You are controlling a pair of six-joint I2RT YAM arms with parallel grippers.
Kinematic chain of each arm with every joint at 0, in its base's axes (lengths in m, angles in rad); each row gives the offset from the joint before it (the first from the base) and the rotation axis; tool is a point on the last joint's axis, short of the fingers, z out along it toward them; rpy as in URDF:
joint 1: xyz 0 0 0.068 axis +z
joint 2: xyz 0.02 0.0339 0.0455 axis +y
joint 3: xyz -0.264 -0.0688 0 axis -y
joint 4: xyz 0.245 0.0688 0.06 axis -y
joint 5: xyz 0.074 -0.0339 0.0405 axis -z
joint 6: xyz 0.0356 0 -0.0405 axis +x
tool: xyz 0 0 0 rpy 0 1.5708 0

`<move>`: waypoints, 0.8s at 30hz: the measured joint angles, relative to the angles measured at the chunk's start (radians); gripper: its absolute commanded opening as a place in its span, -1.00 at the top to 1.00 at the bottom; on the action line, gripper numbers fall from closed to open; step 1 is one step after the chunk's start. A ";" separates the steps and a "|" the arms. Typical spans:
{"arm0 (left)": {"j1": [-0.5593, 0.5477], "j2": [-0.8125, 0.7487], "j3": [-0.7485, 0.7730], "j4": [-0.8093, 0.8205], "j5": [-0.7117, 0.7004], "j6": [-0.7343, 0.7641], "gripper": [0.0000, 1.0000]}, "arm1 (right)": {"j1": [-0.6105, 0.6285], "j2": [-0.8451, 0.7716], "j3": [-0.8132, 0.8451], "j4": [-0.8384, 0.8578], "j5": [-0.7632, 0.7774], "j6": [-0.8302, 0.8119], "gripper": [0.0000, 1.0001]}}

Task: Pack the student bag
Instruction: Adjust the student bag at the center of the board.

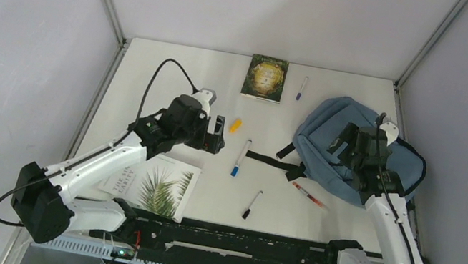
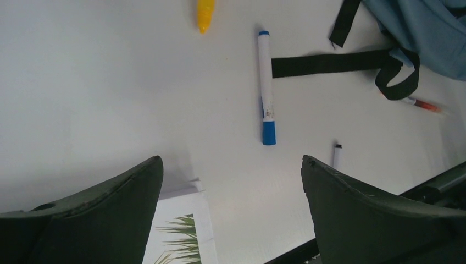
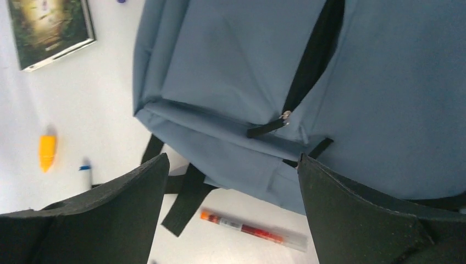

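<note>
So the student bag point(image 1: 323, 122) sits on the right side of the table point(image 1: 173, 92), with its strap point(image 1: 270, 159) trailing left toward the middle. A book point(image 1: 265, 77) lies at the far edge, and a pen point(image 1: 302, 87) is just right of it, behind the bag. Mid-table there's a marker point(image 1: 240, 157) close to the strap's left end, with a small item point(image 1: 235, 126) just behind it. A second pen point(image 1: 308, 194) lies in front of the bag and a third pen point(image 1: 252, 204) nearer still. A second book point(image 1: 159, 188) is at the near left, partly under the left arm point(image 1: 110, 157).
</note>
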State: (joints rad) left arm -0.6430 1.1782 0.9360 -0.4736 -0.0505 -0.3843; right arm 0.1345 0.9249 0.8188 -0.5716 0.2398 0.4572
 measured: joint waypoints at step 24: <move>0.003 0.073 0.030 0.136 0.085 -0.098 -0.96 | -0.563 0.060 -0.084 -0.182 0.006 0.150 -0.99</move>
State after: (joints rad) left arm -0.6395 1.2510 0.9657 -0.3374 0.0345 -0.4824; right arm -0.4290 0.9848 0.7349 -0.7532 0.2462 0.6071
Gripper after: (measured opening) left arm 0.987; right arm 0.973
